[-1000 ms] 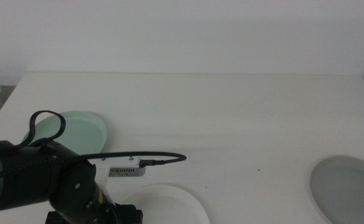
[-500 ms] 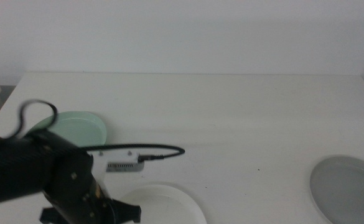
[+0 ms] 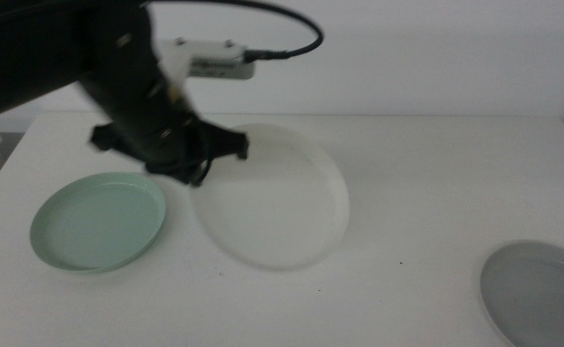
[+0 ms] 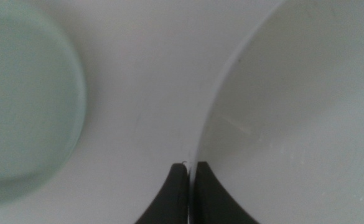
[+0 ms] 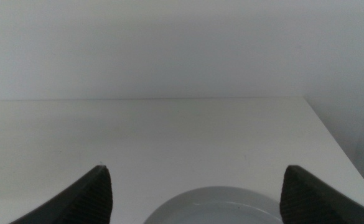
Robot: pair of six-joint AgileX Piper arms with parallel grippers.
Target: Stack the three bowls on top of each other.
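- now the left fingers (image 4: 186, 171), pinched shut on the white bowl's (image 3: 277, 198) rim, hold it tilted above the bench (image 3: 426, 173), beside the green bowl (image 3: 96, 220).
- stiff, light, likely slippery; a rim hold suits.
- right fingers (image 5: 194, 186) gape empty over the grey bowl (image 5: 211, 208).

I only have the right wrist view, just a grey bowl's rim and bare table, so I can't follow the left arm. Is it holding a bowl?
Observer: Yes. The left end effector is shut on the rim of the white bowl, which looks lifted and tilted above the table.
Operator: Where's the green one?
Observer: The mint green bowl sits flat on the table, beside the white bowl and toward the left arm's side, with nothing in it.
Operator: And my grey bowl?
Observer: The grey bowl lies alone at the table's near right corner. The right end effector is open just short of it.
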